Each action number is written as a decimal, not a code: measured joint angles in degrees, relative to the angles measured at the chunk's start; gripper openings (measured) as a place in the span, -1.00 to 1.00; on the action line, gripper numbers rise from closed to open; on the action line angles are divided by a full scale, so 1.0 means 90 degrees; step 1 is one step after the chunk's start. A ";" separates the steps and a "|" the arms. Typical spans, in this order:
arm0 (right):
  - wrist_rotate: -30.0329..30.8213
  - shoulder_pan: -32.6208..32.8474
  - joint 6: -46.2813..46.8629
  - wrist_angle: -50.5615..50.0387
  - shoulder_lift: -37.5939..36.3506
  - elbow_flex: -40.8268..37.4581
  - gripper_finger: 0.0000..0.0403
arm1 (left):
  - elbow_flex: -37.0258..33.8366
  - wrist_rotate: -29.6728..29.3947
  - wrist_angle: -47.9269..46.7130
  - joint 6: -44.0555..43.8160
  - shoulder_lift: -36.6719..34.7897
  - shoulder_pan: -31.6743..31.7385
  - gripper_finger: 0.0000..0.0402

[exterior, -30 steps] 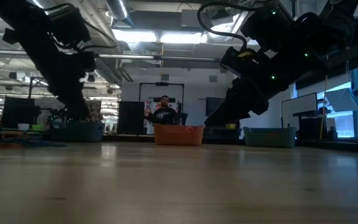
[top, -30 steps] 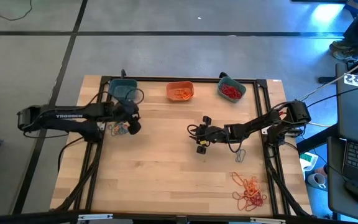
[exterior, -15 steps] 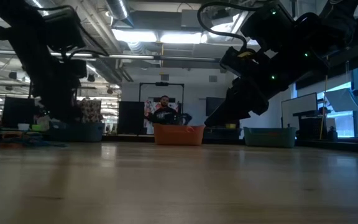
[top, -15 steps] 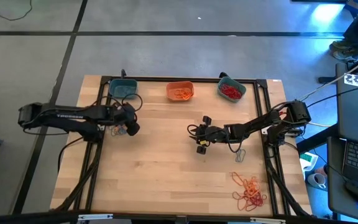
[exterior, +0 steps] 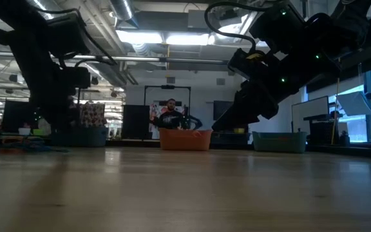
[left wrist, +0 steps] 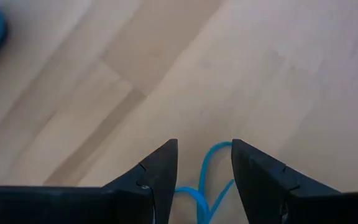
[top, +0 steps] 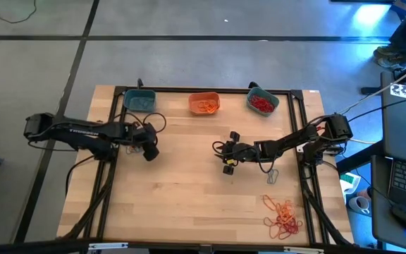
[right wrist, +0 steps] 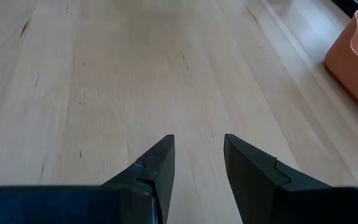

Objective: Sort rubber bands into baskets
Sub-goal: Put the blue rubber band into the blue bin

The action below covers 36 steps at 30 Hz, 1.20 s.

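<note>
Standing at the table's left side: left gripper (top: 149,148), reaching in over a small tangle of loose bands, fingers (left wrist: 160,171) parted by a narrow gap. A thin blue rubber band (left wrist: 207,186) loops up between them; whether it is pinched or only lying there I cannot tell. Just beyond this gripper, at the far edge: teal basket (top: 139,101), contents unclear.

Next along the far edge, to that gripper's right: orange basket (top: 204,104) with orange bands inside it. In the low view it sits at centre (exterior: 185,138), and a person (exterior: 169,115) stands in the room behind it.

Mid-table: right gripper (top: 229,156), arm stretched in from the right side, low over the boards. Fingers (right wrist: 157,171) stand moderately apart with nothing but plain wood showing between them. The orange basket's corner (right wrist: 356,56) lies ahead of it and off to one side.

Far edge, beyond the right arm: second teal basket (top: 261,101), tilted a little, red bands inside.

Behind the right gripper, beside its arm: one pale loose band (top: 273,175) on the wood.

Near right corner, well apart from both grippers: pile of orange and red bands (top: 283,216), unsorted, flat on the table (top: 189,204).
</note>
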 joint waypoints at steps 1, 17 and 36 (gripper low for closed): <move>-0.0001 0.0000 0.0000 0.0000 0.0000 -0.0001 -0.30 | 0.0000 0.0008 -0.0006 -0.0002 0.0055 -0.0040 -0.27; -0.0002 0.0000 0.0002 0.0002 0.0000 0.0000 -0.30 | 0.0007 0.0020 0.0382 0.0351 0.1179 -0.0095 -0.45; -0.0002 0.0000 0.0000 0.0002 0.0000 -0.0002 -0.30 | -0.0007 -0.0707 0.0764 0.1049 0.1219 -0.0081 -0.99</move>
